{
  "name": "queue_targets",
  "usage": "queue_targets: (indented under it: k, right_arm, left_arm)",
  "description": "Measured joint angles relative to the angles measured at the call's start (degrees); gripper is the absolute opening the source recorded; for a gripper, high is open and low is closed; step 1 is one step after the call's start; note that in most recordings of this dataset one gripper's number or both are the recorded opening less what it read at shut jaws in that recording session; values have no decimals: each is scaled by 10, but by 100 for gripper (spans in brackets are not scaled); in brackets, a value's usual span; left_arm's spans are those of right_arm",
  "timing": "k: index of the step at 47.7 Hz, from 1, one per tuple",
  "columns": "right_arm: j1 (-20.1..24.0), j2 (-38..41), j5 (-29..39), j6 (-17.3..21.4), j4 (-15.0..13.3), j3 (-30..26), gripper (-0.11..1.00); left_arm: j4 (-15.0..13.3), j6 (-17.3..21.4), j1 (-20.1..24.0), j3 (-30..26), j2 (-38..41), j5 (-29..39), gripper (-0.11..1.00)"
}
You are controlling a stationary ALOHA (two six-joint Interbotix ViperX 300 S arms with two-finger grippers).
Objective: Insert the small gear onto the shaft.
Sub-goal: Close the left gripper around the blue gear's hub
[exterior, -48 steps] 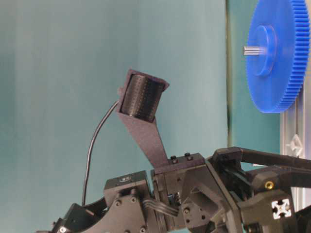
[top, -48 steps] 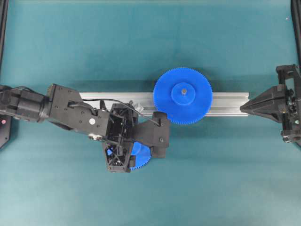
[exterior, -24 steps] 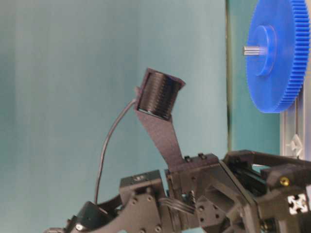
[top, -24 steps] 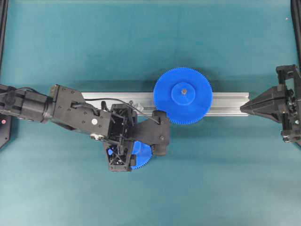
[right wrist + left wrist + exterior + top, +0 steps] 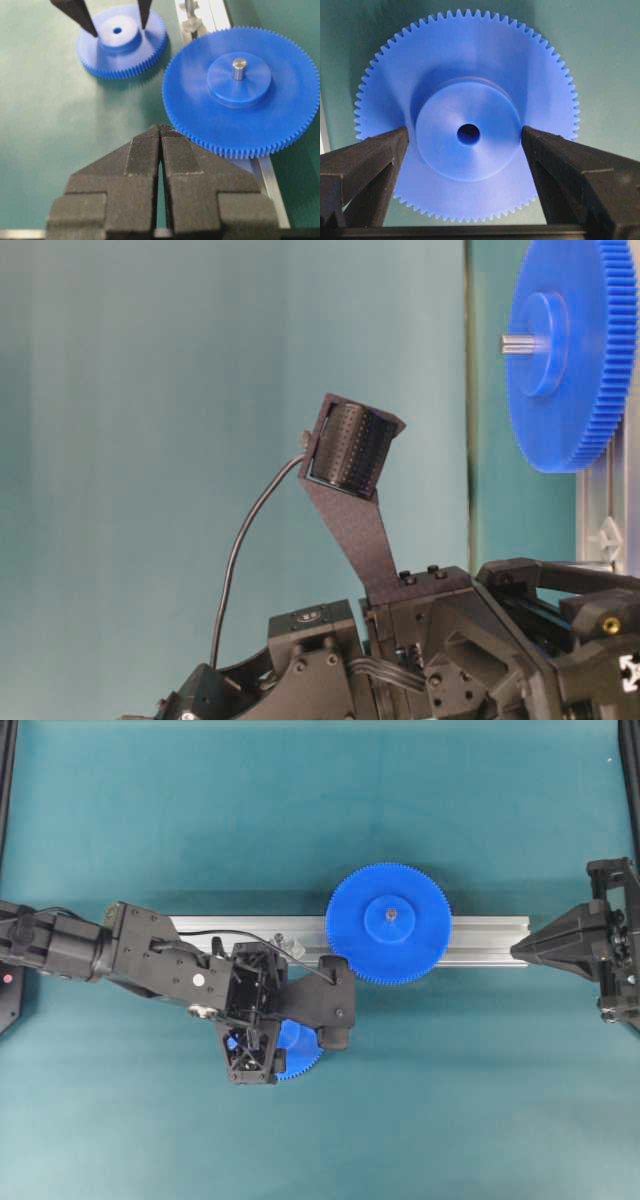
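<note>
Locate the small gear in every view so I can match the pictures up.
Overhead: small gear lower centre-left, mostly hidden under the left arm.
Table-level: not in view.
Left wrist: fills the frame, hub between the open left claw fingers.
Right wrist: upper left, flat on the mat.
Shared landmark: the larger gear on the rail, seen in overhead, table-level and right wrist views.

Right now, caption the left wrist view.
Open left tool straddling the small gear's raised hub, fingers not yet closed.

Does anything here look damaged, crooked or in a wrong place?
Nothing stands out. The small gear lies flat on the mat, teeth intact, with the open left gripper either side of its hub. The larger gear sits level on the rail.
</note>
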Motion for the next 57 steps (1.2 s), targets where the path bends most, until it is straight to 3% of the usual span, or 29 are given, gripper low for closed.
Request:
queue_targets:
  k: [57]
  right_arm:
    - [0, 0, 0, 2, 0, 0, 4]
  left_arm:
    - [0, -1, 2, -1, 11, -5, 92]
